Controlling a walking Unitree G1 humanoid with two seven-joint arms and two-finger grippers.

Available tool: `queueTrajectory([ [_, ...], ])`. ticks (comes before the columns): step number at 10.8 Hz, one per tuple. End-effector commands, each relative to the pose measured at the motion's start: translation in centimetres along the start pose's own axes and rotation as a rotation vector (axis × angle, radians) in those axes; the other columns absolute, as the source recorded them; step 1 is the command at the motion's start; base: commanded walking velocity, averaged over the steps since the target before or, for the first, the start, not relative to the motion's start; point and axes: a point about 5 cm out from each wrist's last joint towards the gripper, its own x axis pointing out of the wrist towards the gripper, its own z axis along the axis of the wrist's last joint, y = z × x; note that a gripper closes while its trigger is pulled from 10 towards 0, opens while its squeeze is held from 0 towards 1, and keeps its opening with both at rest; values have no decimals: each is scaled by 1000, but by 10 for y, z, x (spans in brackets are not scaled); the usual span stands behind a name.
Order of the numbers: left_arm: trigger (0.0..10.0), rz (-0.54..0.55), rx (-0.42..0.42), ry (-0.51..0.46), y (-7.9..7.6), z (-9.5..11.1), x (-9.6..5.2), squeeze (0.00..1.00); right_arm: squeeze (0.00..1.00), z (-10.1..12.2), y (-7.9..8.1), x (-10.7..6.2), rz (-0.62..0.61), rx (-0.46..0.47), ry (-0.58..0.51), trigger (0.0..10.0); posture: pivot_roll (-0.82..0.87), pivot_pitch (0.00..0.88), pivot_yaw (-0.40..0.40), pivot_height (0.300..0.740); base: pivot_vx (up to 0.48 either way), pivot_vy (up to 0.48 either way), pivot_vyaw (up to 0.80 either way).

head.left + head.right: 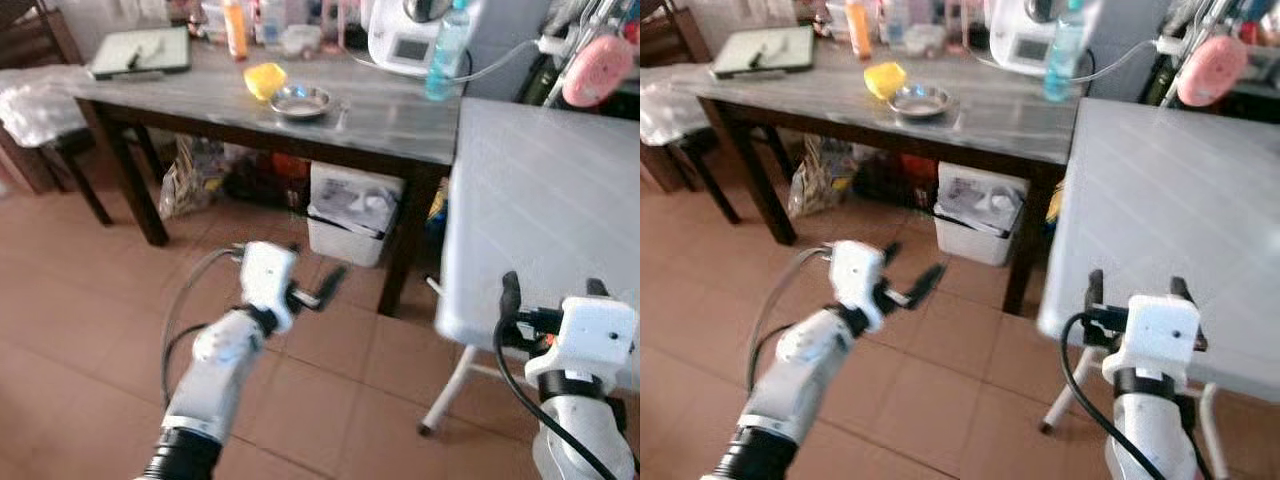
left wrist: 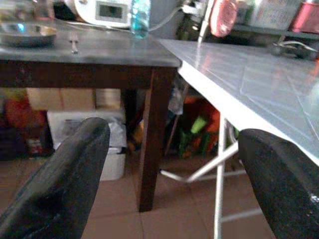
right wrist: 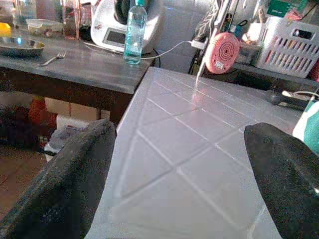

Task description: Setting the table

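Both grippers, left (image 1: 318, 287) and right (image 1: 552, 287), hover spread and empty, left over the floor (image 1: 80, 330), right at the white table's near edge.
Far off, a fork (image 3: 53, 59) lies on the dark table (image 1: 400, 120), tines toward the back; white table (image 1: 560, 200) at right.

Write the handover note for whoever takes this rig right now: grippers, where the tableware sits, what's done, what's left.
Left gripper: open, empty, over the floor before the dark table.
Right gripper: open, empty, at the near edge of the white table.
Metal dish, fork and yellow bowl sit on the dark table.
Done: no dish or fork laid on the white table.
Left: likely fetch dish and fork and lay them out.
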Motion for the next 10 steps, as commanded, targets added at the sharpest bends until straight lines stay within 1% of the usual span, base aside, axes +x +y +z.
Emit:
queueTrajectory([
  [1, 10000, -23, 4, -7, -4, 3, 4, 0, 0, 3, -3, 0, -16, -11, -14, 10000, -70, 73, 16, 740, 0, -480, 0],
  [3, 10000, -29, 6, -5, -6, 3, 4, 0, 0, 3, -4, 0, -25, -13, -12, 10000, -67, 75, 18, 740, 0, -480, 0],
  [5, 10000, -31, 8, -4, -5, 4, 3, 0, 0, 2, -3, 0, -29, -12, -11, 10000, -67, 76, 22, 740, 0, -480, 0],
  [10, 10000, -57, 20, 2, -7, 5, 6, 0, 0, 0, -6, -1, -73, -5, -5, 10000, -67, 77, 38, 740, 0, -480, 0],
])
